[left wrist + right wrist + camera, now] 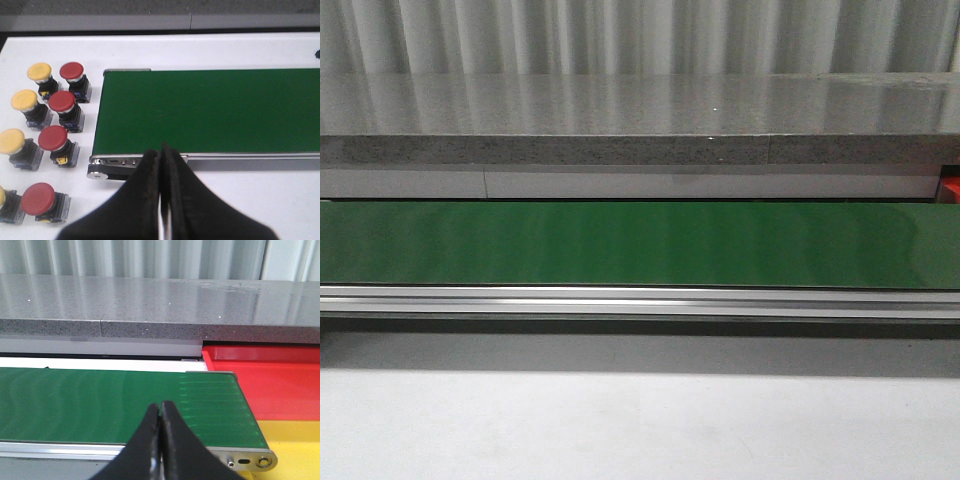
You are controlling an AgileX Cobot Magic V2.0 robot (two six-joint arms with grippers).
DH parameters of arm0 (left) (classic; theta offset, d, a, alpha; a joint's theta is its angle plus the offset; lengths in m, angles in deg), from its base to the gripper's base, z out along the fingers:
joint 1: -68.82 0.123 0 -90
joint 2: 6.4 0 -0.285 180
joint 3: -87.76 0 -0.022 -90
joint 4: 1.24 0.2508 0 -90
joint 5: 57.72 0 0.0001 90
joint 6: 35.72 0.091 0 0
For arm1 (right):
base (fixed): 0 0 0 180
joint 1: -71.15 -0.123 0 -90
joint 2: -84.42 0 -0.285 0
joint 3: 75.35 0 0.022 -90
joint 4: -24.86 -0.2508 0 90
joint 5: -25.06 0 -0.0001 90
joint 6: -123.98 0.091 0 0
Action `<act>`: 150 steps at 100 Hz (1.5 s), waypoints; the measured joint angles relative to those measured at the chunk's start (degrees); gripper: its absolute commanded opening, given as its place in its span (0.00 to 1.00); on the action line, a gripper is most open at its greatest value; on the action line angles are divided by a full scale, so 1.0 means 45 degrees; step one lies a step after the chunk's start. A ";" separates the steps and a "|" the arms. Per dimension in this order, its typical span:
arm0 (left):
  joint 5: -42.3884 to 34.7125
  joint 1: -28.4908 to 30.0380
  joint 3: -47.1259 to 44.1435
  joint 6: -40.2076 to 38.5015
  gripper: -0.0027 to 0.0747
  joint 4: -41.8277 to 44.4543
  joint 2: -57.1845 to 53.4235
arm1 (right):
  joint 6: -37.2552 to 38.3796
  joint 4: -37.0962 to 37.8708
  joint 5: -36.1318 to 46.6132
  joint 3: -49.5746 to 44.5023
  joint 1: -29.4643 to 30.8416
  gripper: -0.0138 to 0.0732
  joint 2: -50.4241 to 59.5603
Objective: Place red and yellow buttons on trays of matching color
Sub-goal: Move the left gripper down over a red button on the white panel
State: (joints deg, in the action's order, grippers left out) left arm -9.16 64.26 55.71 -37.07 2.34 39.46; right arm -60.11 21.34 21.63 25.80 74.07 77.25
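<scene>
Buttons, red (62,101) and yellow (24,100), stand in two rows on the white worktop (225,47) beside the end of the green conveyor belt (210,110). Both grippers, left (161,200) and right (160,440), have jaws pressed together and empty. Risk: a narrow approach can knock neighbouring buttons, and the red tray (280,375) and yellow tray (295,440) lie at the far belt end.

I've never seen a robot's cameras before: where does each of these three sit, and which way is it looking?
Front view: fixed, facing forward over the table; it sees the green belt side-on and a grey counter behind. No arm shows.
Left wrist view: on the left arm, above the belt's left end, by the red buttons and yellow buttons; the shut left pincer shows.
Right wrist view: on the right arm, at the belt's right end, by the red tray and yellow tray; the shut right pincer shows.
All three share the belt.
</scene>
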 measured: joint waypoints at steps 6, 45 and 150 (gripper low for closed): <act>0.0001 0.0000 0.0000 0.0000 0.03 0.0000 0.0333 | 0.0000 0.0000 0.0000 0.0000 0.0000 0.08 0.0000; 0.0100 0.0000 -0.1602 -0.1924 0.86 -0.0514 0.1545 | 0.0000 0.0000 0.0000 0.0000 0.0000 0.08 0.0000; -0.2142 0.7018 -0.0579 -0.4610 0.86 -0.0345 0.8887 | 0.0000 0.0000 0.0000 0.0000 0.0000 0.08 0.0000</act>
State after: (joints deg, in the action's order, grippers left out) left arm -18.79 95.84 53.10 -57.82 0.78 79.45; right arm -60.11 21.34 21.63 25.80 74.07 77.25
